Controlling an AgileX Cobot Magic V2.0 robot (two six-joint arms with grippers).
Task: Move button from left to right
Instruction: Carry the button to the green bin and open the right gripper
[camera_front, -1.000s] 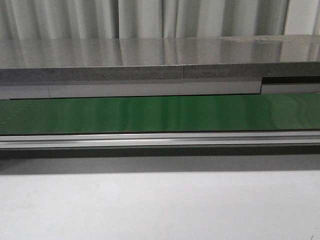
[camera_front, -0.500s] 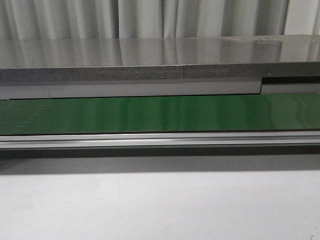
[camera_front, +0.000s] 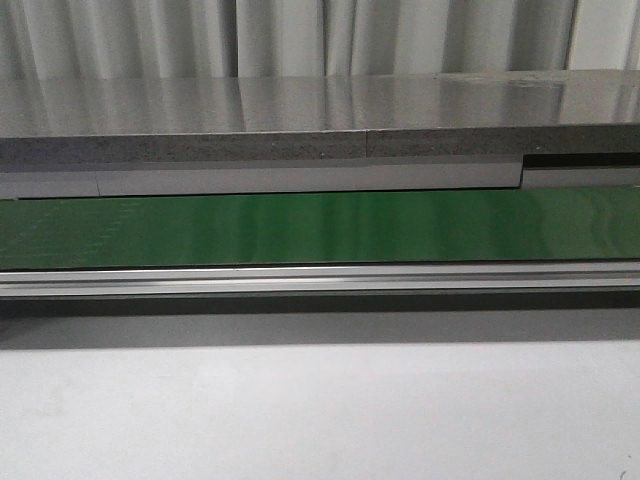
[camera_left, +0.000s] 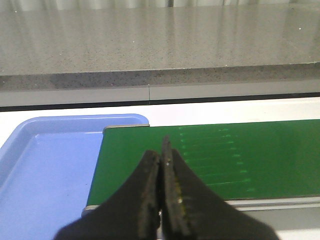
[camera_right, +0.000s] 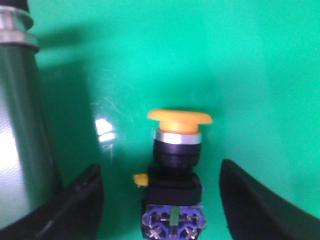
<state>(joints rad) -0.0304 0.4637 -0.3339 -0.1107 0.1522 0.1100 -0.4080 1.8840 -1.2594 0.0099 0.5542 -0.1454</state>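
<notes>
The button (camera_right: 175, 150) lies on the green belt (camera_right: 250, 60) in the right wrist view, its yellow-orange cap pointing away from the wrist and its dark body with blue terminals nearest the camera. My right gripper (camera_right: 160, 172) is open, one finger on each side of the button's body, with gaps on both sides. My left gripper (camera_left: 161, 150) is shut and empty, over the end of the green belt (camera_left: 240, 155). The front view shows neither gripper nor the button.
A blue tray (camera_left: 45, 165) sits just beyond the belt's end beside my left gripper. A shiny metal cylinder (camera_right: 20, 125) stands close beside one right finger. In the front view the green belt (camera_front: 320, 225) runs across, with an aluminium rail (camera_front: 320, 280) before it and a grey counter (camera_front: 320, 120) behind.
</notes>
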